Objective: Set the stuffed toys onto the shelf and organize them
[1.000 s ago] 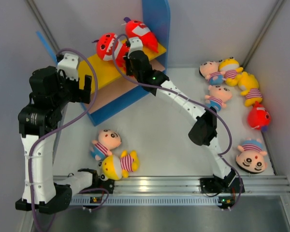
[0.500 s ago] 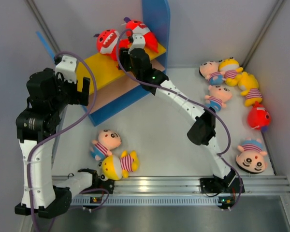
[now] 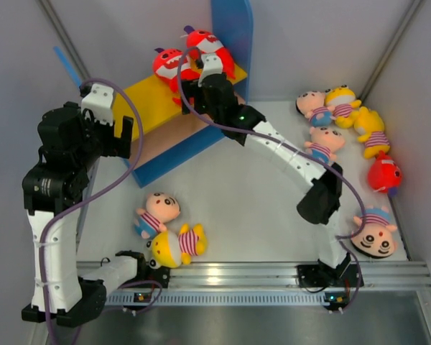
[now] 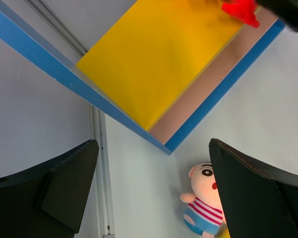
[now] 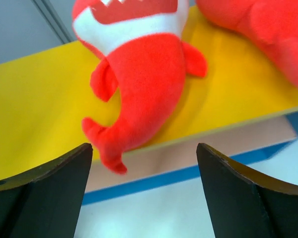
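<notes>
Top board, left: yellow board (image 3: 145,100) bare, open from above.
Top board, right: two red sharks (image 3: 169,65) and the right hand (image 5: 144,148) crowd it.
Worktop middle: worktop (image 3: 237,194) bare between two dolls (image 3: 158,212) near the bases and toys (image 3: 373,133) along the right wall.

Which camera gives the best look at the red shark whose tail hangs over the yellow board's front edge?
Right wrist: the red shark fills the frame, white mouth to tail tip. Top external shows it small, beside the right arm. Left wrist catches only a red scrap at its top edge, probably the tail.
</notes>
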Controlling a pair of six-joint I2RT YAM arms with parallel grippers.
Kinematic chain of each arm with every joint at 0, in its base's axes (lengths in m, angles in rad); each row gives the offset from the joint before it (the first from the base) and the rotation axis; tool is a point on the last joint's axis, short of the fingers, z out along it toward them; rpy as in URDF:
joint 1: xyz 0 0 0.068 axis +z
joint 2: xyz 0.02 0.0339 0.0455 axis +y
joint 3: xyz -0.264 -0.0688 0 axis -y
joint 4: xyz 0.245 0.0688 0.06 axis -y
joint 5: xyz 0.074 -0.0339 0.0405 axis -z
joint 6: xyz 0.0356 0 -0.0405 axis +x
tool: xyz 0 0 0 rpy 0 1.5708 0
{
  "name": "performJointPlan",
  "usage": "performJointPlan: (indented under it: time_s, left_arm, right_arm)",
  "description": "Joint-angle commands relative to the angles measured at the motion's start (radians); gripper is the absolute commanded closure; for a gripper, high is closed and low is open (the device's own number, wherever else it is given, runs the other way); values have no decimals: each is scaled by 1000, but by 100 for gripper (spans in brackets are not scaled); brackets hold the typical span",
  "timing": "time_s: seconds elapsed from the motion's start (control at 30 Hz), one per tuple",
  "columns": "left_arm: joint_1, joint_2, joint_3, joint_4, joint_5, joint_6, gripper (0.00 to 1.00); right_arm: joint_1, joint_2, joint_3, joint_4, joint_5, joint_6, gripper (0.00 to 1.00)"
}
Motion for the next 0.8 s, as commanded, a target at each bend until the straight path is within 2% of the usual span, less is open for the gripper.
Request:
performJointPlan:
  time_s: [0.0, 0.07, 0.1, 0.13, 0.17, 0.2, 0.23, 0.3, 0.33, 0.43, 0.5, 0.63, 0.77]
  left_arm:
    - [1, -29, -5, 48, 0, 11, 1]
    - [1, -33, -17, 49, 13, 16, 1]
    - [0, -35, -20, 49, 18, 16, 1]
    - [0, -35, -28, 48, 26, 16, 1]
    - [0, -35, -30, 48, 30, 14, 1]
    - [0, -33, -31, 48, 44, 11, 1]
    - [0, -32, -33, 48, 44, 7, 1]
    - [0, -30, -33, 46, 84, 1, 1]
    - [0, -30, -31, 46, 90, 2, 1]
    - [0, -27, -30, 45, 95, 1, 1]
    - [0, -27, -33, 45, 96, 4, 1]
    - [0, -29, -33, 46, 101, 4, 1]
    - [0, -29, -33, 46, 95, 5, 1]
  right_arm:
    - [-14, -389, -138, -49, 75, -112, 13]
    - [-118, -514, -292, -97, 66, -79, 12]
    - [-167, -577, -464, -111, 69, -63, 12]
    - [-294, -691, -553, -121, 74, -45, 12]
    - [-371, -741, -710, -149, 68, -2, 12]
    - [-452, -787, -788, -155, 68, 21, 12]
    - [-628, -862, -860, -152, 63, 38, 11]
    - [-811, -908, -1036, -126, 34, 78, 10]
    - [-991, -928, -1117, -91, 19, 90, 8]
    - [-1199, -898, -1172, -53, 49, 89, 3]
    - [-1232, -854, -1181, -22, 116, 94, 2]
    - [-1248, -655, -1123, -57, 205, 109, 1]
    - [-1249, -545, -1083, -60, 206, 94, 1]
